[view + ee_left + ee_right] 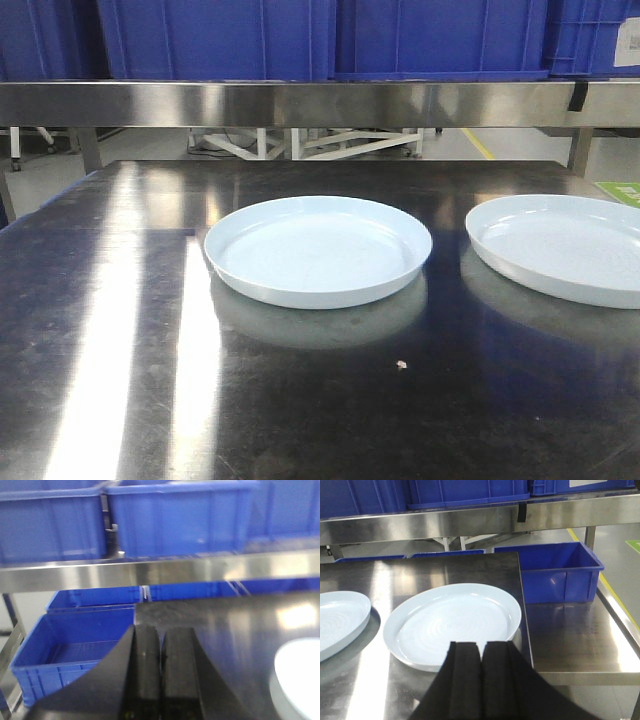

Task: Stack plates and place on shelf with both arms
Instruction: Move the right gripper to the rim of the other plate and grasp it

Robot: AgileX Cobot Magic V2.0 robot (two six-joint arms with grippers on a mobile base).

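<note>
Two pale bluish-white plates lie side by side on the dark steel tabletop [120,300]: one plate [318,250] in the middle, the other plate [560,247] at the right, cut by the frame edge. The right wrist view has the right-hand plate [452,622] just ahead of my right gripper [480,645], which is shut and empty above its near rim. My left gripper [160,630] is shut and empty over the table's left part, with a plate's edge [297,677] at the lower right. The steel shelf beam [320,103] runs across behind the plates. Neither gripper shows in the front view.
Blue plastic crates [330,38] stand on the shelf beam. More blue crates [75,645] sit low beyond the table's left end, and one crate [555,575] sits beyond its right end beside a lower steel surface [580,640].
</note>
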